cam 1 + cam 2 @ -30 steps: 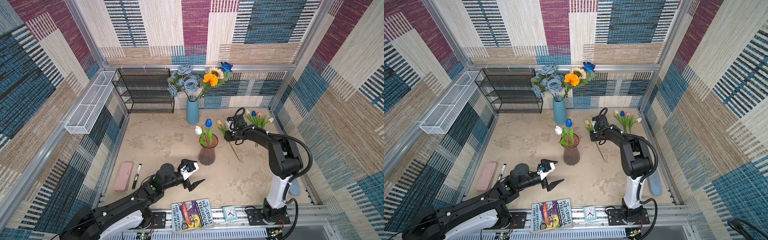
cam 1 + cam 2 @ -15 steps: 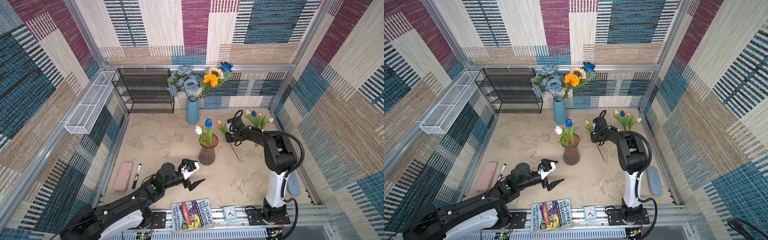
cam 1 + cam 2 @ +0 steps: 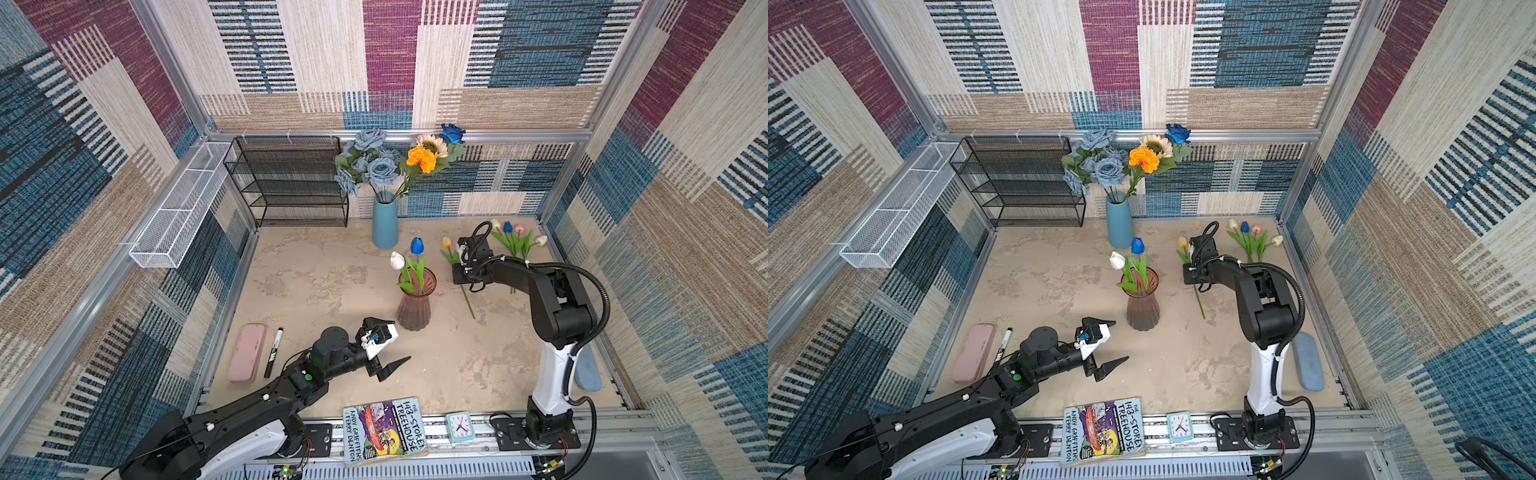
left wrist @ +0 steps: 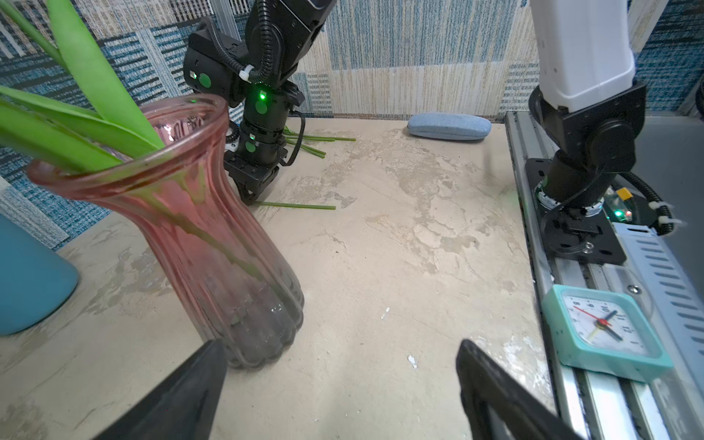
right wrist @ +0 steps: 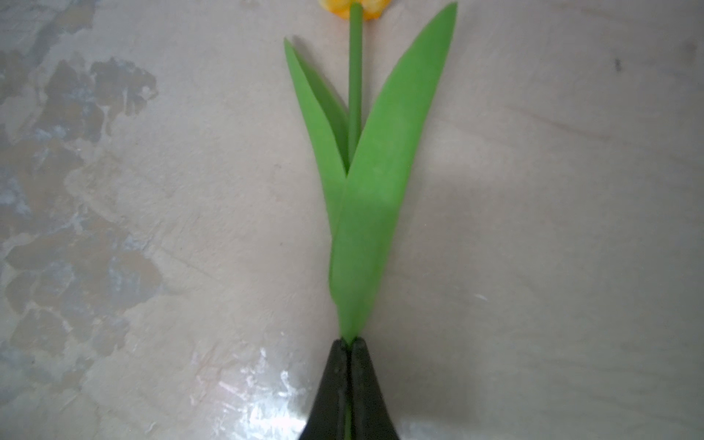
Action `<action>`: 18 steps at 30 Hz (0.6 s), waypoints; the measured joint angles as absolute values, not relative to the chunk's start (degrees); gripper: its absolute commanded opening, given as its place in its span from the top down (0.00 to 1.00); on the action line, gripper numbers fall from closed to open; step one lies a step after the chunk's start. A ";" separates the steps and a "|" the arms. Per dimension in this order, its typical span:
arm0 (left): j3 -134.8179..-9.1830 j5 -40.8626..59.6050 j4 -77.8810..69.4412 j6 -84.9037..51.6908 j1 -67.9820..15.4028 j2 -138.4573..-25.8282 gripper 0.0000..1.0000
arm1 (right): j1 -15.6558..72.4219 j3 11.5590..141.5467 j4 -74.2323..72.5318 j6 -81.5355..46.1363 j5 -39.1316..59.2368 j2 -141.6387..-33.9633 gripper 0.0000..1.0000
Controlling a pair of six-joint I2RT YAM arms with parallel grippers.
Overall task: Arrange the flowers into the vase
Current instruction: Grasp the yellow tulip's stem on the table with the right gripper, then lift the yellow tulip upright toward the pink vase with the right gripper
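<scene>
A pink glass vase (image 3: 413,307) (image 4: 213,244) stands mid-table with a white tulip (image 3: 397,260) and a blue tulip (image 3: 417,245) in it. A yellow tulip (image 3: 446,242) (image 5: 365,213) lies on the table right of the vase. My right gripper (image 3: 464,281) (image 5: 350,343) points down, shut on its stem just below the leaves. Several more tulips (image 3: 517,243) lie at the back right. My left gripper (image 3: 399,340) (image 4: 339,350) hovers open in front of the vase, with nothing between its fingers.
A blue vase (image 3: 385,224) of roses, marigold and sunflower stands at the back, beside a black mesh shelf (image 3: 291,183). A pink case (image 3: 247,353) and marker (image 3: 273,351) lie left. At the front are a book (image 3: 384,430) and clock (image 3: 459,426). A blue case (image 3: 586,370) lies right.
My right gripper has come down over the yellow tulip and its jaws have closed on the stem. The left arm has not moved.
</scene>
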State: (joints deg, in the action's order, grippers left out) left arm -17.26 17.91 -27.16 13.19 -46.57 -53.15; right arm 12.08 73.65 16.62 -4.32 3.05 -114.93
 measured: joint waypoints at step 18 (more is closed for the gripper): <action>-15.81 12.19 -37.78 13.61 -46.44 -56.29 0.01 | 10.90 64.79 11.20 -6.46 7.49 -102.19 1.00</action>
